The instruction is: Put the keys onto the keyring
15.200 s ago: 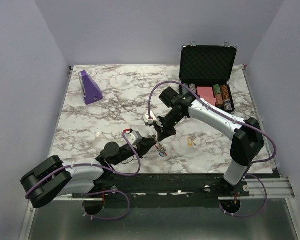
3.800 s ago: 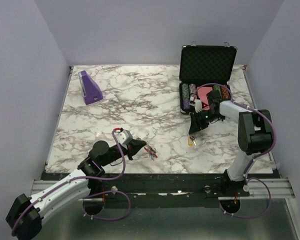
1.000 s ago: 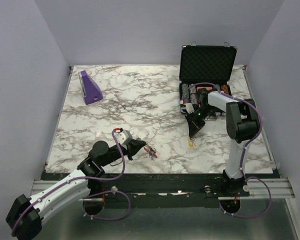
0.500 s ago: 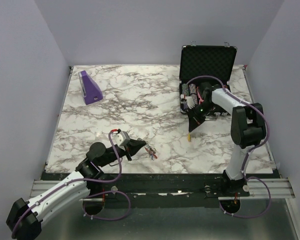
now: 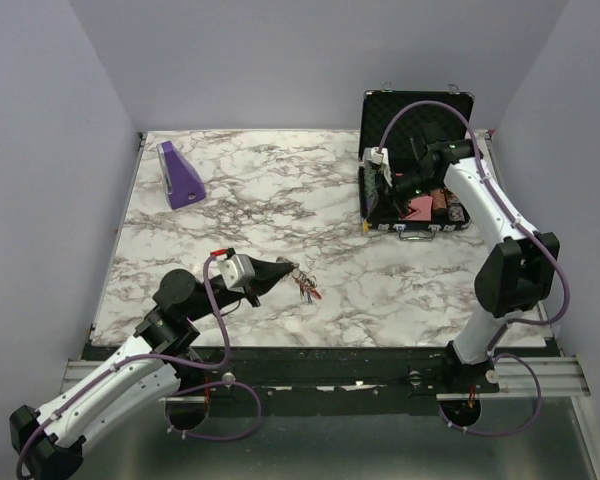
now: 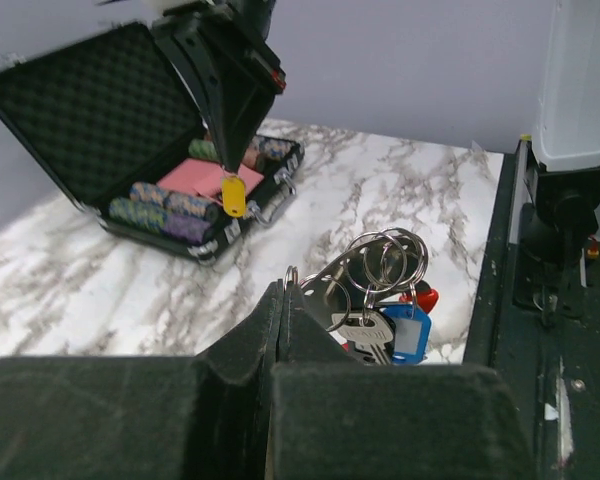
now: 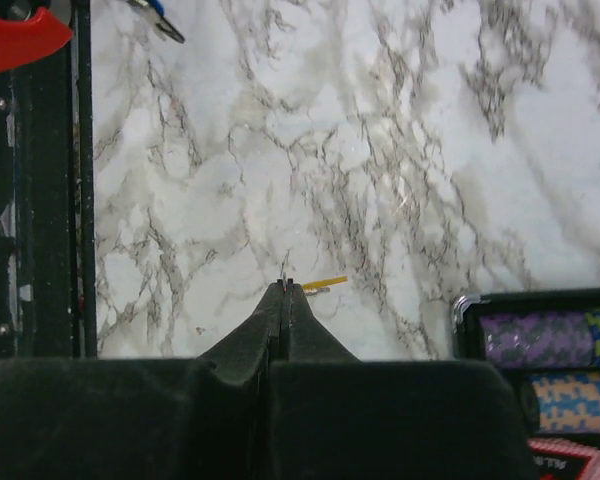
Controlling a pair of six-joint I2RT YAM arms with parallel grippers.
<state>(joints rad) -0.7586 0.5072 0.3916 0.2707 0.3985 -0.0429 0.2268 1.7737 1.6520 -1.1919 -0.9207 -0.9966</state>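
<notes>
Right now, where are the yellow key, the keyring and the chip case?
Yellow key (image 6: 234, 195): left wrist view, on its plastic head.
Keyring (image 6: 326, 296): left wrist view, on its blue tag.
Chip case (image 6: 70, 105): left wrist view, on the open lid's foam.

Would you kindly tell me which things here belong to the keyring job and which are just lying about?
Job: metal keyring bunch with red piece, held by left end effector; yellow-headed metal key, held by right end effector.
Lying about: purple wedge-shaped block; open black case of poker chips.

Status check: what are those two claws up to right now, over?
Left claw shut on keyring. Right claw shut on yellow key, raised. Open chip case close by.
</notes>
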